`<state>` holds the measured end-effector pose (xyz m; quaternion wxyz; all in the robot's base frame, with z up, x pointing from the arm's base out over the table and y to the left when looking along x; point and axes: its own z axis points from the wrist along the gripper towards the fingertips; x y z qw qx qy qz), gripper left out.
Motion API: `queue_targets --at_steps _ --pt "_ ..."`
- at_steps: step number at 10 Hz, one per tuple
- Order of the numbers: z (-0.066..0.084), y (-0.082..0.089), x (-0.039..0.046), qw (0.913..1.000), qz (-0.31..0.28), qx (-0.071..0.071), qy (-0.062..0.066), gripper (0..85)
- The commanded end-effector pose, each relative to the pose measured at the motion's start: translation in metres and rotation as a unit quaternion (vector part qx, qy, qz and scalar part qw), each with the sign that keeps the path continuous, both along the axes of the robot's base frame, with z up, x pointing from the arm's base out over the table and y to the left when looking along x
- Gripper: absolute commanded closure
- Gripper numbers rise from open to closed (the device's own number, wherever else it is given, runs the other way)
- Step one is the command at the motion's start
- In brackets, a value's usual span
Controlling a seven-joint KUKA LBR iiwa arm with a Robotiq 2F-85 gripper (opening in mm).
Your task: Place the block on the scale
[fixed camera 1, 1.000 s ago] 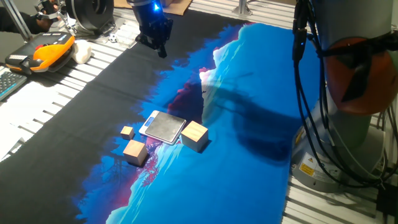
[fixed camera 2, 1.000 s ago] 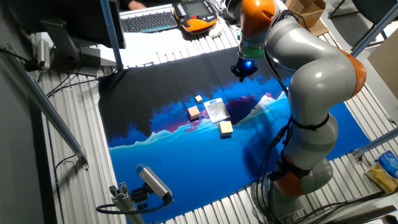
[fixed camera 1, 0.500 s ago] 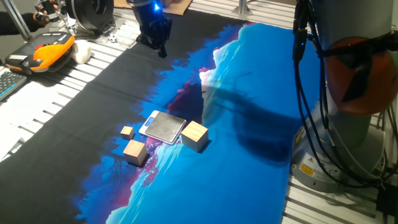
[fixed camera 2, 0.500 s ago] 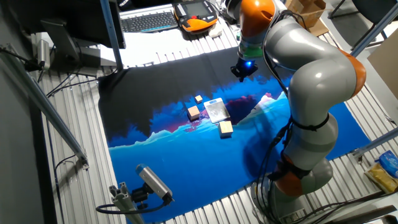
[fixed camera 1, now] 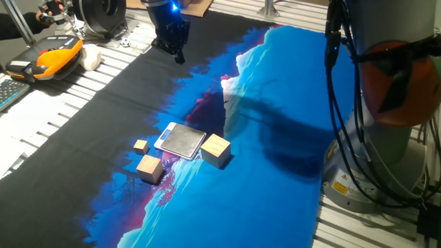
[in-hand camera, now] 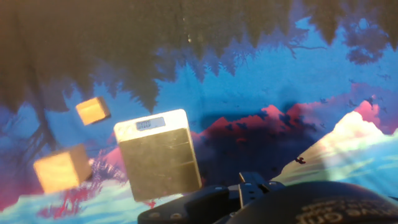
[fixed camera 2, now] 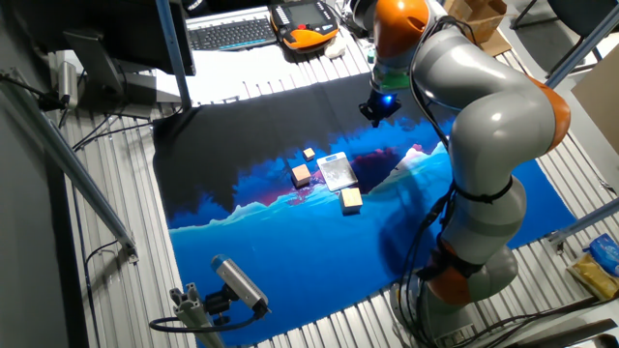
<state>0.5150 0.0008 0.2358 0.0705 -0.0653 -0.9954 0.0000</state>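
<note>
Hand view shows the block (in-hand camera: 61,168) resting on the blue cloth of the worktop (fixed camera 1: 275,200), just beside one corner of the scale (in-hand camera: 158,155) but apart from it, with the tiny cube (in-hand camera: 93,111) a little further off. From one fixed view the pincer (fixed camera 1: 176,52) hangs high over the black part of the cloth near the far edge of the worktop, well away from the block (fixed camera 1: 149,167); whether its fingers stand wide or narrow cannot be told. The step in hand looks to be the approach. To do it well, the arm should probably travel toward the middle of the worktop, centre over the block rather than over the largest cube (fixed camera 1: 216,150) touching the scale (fixed camera 1: 181,140), square the fingers to two plain faces, and descend straight so neither neighbour gets nudged.
</note>
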Motion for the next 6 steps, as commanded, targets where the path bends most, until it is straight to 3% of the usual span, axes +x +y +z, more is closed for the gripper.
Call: queue_targets --at_steps 1,2,4,6 --pt "0.0001 -0.0001 -0.0001 0.9999 -0.012 0.002 -0.003 85.0" --pt "0.0001 -0.0001 -0.0001 0.9999 -0.011 0.006 -0.004 85.0" --pt "0.0001 -0.0001 -0.0001 0.9988 -0.028 0.038 -0.007 85.0" --pt "0.0001 -0.0001 -0.0001 0.9983 -0.047 0.033 -0.013 85.0"
